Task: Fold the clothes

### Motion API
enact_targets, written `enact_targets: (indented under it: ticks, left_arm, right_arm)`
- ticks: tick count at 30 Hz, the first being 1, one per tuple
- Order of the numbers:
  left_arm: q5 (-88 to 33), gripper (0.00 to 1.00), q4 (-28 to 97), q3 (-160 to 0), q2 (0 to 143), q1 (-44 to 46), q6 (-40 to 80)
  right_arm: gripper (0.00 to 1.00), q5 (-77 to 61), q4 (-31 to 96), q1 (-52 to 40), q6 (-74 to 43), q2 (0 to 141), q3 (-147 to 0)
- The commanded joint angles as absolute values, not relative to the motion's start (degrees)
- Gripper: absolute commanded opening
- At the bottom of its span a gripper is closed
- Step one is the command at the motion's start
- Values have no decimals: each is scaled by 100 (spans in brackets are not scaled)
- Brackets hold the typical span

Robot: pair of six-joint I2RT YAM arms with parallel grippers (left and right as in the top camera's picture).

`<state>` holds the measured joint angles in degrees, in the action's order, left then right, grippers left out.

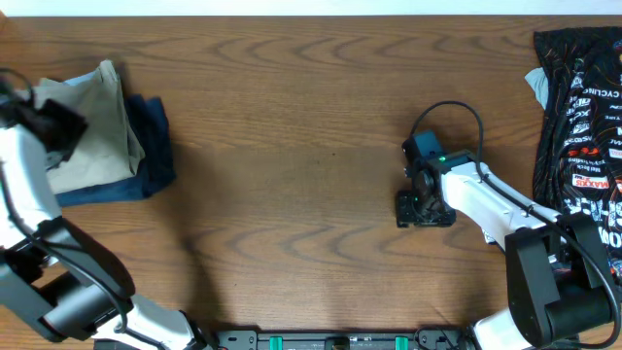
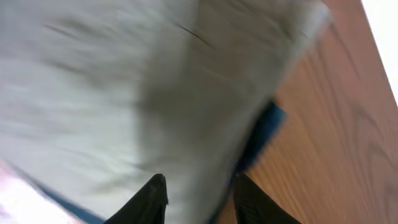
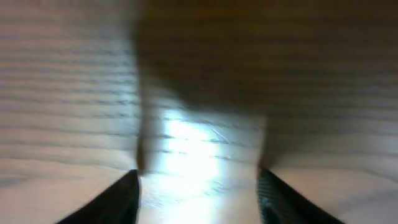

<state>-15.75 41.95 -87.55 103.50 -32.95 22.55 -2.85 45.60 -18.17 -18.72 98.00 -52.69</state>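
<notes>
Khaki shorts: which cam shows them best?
Overhead: the khaki shorts lie folded on navy shorts at far left, partly hidden by the left arm. Left wrist: blurred close-up of their cloth. Right wrist: only the table.

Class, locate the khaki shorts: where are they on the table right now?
In the overhead view, the khaki shorts lie at the far left of the table, stacked on the navy shorts, right beneath the left gripper.

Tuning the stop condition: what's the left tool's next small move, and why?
Probably lift the left tool straight up and away. The khaki shorts already lie folded on the navy shorts, and its fingers look apart over the cloth, pinching nothing. The right tool is open over the table.
</notes>
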Motion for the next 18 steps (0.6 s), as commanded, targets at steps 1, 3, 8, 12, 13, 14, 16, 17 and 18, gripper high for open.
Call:
enact_targets:
  ticks: [1,3,8,12,13,14,16,17,18]
  left_arm:
    - [-1896,39,4270,-8796,10331,-2598,1782]
    - [-1881,42,4320,-8796,10335,-2067,1525]
    - [-1879,54,4589,-8796,10355,-744,1197]
    - [-1715,67,5024,-8794,10394,320,904]
    - [-1535,68,5170,-8796,10401,578,851]
    - [-1323,69,5308,-8794,10403,784,854]
    - [-862,70,5684,-8796,10403,1188,856]
    - [-729,70,5881,-8796,10405,1330,856]
    - [-639,70,6117,-8796,10403,1461,858]
  right_arm:
    - [73,-838,4362,-1778,-1879,9810,-5245]
    - [88,-1181,4134,-1778,-1881,9810,-5245]
    - [99,-1575,3806,-1761,-1881,9808,-5251]
    - [99,-1570,3913,-1527,-1881,9808,-5426]
    - [99,-1570,4001,-1428,-1876,9808,-5522]
    - [99,-1573,4101,-1328,-1835,9808,-5621]
    - [99,-1570,4425,-1100,-1678,9808,-5898]
    - [99,-1573,4644,-985,-1546,9808,-6062]
    - [99,-1573,4904,-884,-1431,9804,-6237]
